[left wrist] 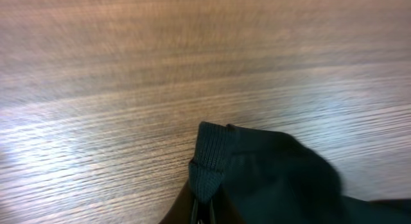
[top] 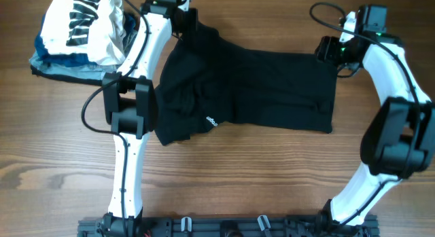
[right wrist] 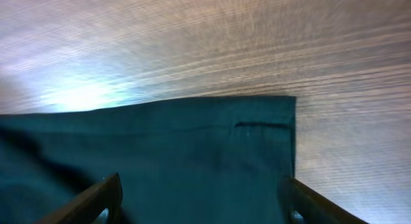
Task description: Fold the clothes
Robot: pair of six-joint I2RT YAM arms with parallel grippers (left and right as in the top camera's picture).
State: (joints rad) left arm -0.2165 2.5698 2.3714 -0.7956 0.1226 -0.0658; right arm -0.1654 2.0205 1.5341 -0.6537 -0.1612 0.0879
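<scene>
The black T-shirt (top: 258, 87) lies spread across the middle of the wooden table (top: 272, 176), its eleven-o'clock corner pinched by the left gripper (top: 183, 21), while the right gripper (top: 328, 50) holds its fingers (right wrist: 106, 197) spread wide over the two-o'clock hem corner, and a pile of other garments (top: 81, 30) sits at ten o'clock.

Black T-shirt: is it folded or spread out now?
Mostly spread: the black T-shirt lies wide across the table, rumpled at one end.
</scene>
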